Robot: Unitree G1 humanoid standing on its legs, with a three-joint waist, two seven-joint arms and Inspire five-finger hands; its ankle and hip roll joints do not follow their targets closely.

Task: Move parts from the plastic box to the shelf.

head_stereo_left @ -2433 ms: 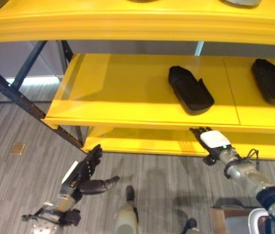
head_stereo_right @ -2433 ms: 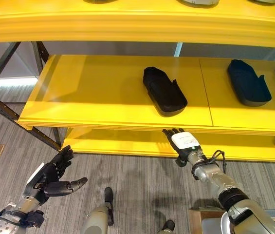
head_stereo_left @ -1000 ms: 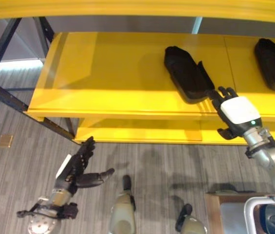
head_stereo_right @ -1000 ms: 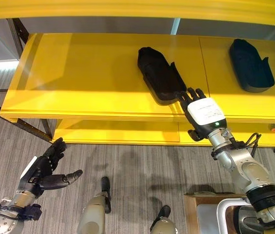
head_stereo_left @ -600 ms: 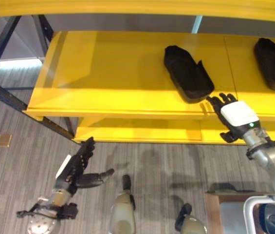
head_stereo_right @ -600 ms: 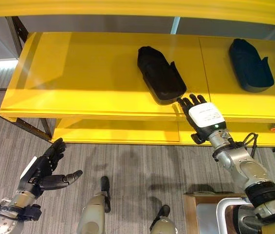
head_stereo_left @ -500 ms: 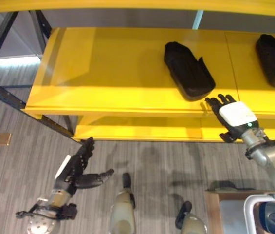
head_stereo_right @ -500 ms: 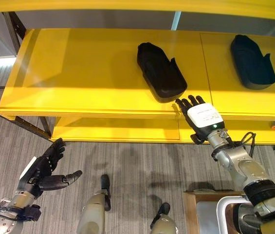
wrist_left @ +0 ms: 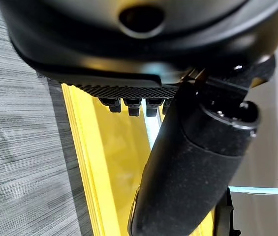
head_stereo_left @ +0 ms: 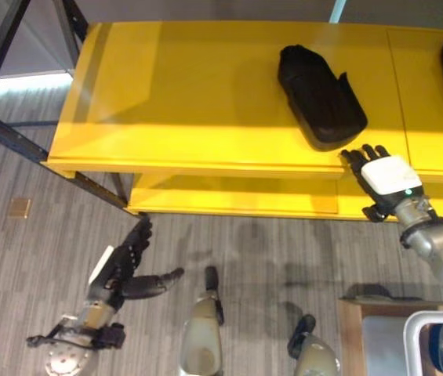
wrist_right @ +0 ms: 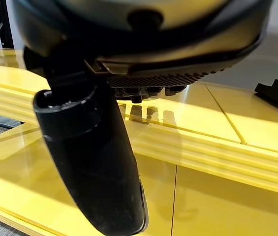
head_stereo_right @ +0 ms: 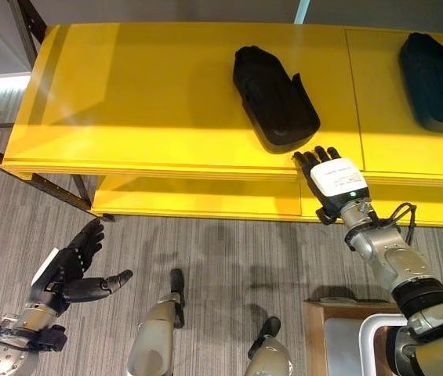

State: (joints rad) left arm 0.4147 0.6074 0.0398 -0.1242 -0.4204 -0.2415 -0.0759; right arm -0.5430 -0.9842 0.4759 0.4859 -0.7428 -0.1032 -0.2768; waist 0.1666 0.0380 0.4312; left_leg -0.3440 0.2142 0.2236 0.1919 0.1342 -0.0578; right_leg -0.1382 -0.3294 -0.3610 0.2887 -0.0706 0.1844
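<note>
Yellow shelf point(head_stereo_left: 205, 117) already carries a black part point(head_stereo_left: 321, 95); right hand point(head_stereo_left: 386, 182) just beside it, fingers straight, empty; left hand point(head_stereo_left: 123, 270) relaxed, empty.

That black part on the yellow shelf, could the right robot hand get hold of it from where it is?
Probably yes. The right robot hand is open at the shelf edge, just short of the black part, with nothing between them.

Silver-grey arms, dark hands, white-backed right hand point(head_stereo_right: 339, 182).
</note>
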